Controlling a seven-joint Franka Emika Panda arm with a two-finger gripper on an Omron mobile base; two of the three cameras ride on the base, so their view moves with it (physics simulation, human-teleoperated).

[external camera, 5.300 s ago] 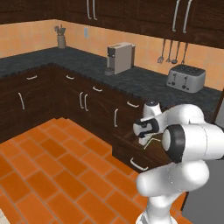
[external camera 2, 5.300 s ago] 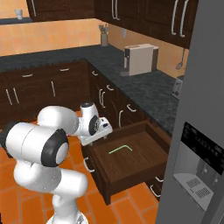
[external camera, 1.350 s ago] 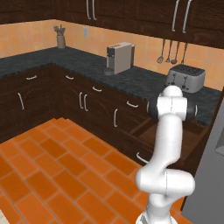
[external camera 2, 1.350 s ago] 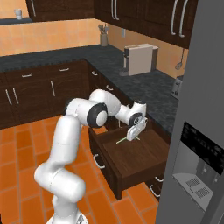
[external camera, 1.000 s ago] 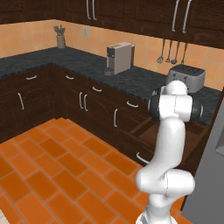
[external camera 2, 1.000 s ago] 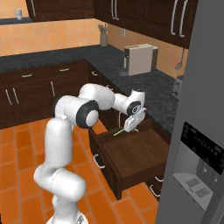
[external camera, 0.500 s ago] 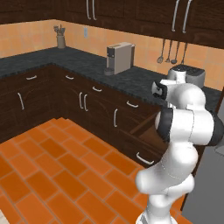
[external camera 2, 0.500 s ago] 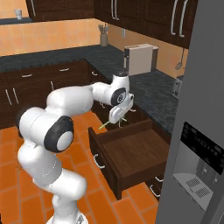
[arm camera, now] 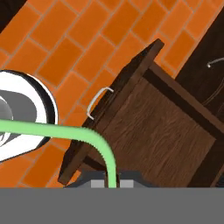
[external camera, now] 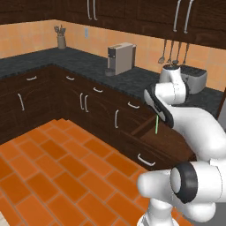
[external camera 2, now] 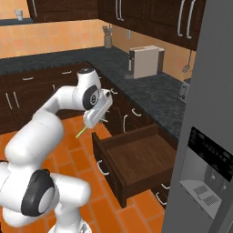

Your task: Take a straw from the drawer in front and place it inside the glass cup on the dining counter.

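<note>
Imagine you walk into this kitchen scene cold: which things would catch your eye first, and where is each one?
The white arm's gripper holds a light-green straw in the air above the orange brick floor, left of the drawer in the right base view. Next comes the dark-brown drawer itself, pulled wide open from the lower cabinets, its wooden bottom bare. Behind it a beige coffee machine stands out on the black speckled worktop.

Both base cameras sit behind the arm, looking forward and down: the left one from the arm's left, the right one from its right. They share the open drawer (external camera: 165, 143) (external camera 2: 136, 161) (and the orange brick floor). The hand camera looks down into that drawer (arm camera: 153, 131) from close above.
</note>
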